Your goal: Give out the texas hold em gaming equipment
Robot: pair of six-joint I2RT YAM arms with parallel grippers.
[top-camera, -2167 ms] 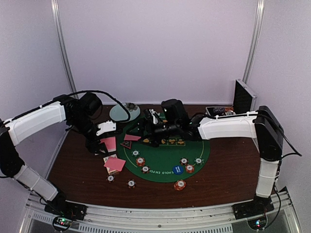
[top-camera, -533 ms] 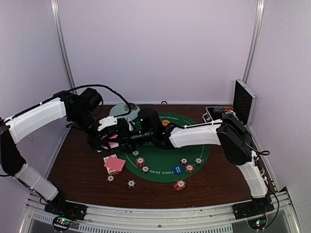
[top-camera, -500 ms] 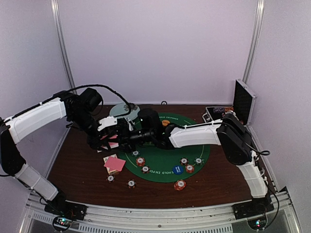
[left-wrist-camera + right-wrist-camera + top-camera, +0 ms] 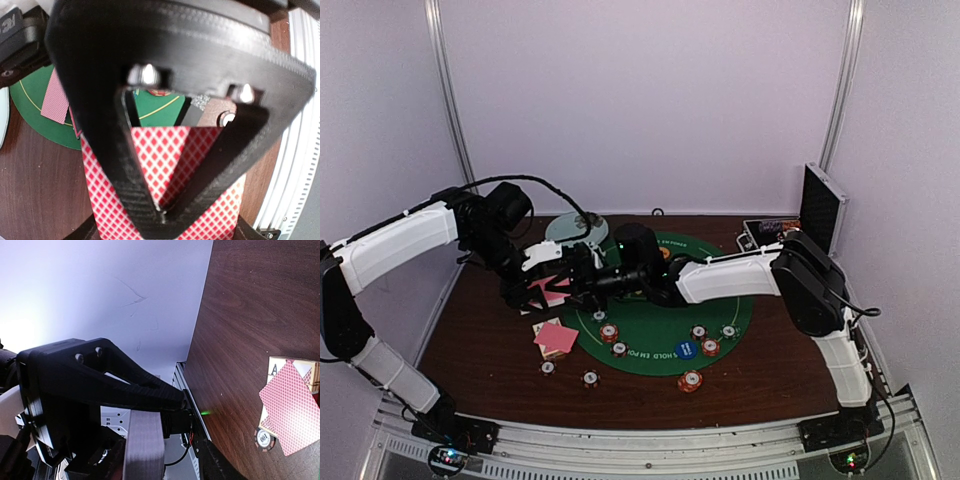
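a dark brown wooden table [image 4: 490, 340] carries a round green mat [image 4: 655, 322] at its middle. a pale blue-green round plate [image 4: 565, 232] lies just beyond the mat's far left edge. a silver-and-black metal case [image 4: 820, 205] stands open at the far right corner. pale lilac walls [image 4: 650, 100] enclose the table.

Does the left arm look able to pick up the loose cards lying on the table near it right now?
Probably not yet: the left tool is shut on a stack of cards, and the right tool sits right at it. The loose cards lie uncovered nearby, so the path looks free.
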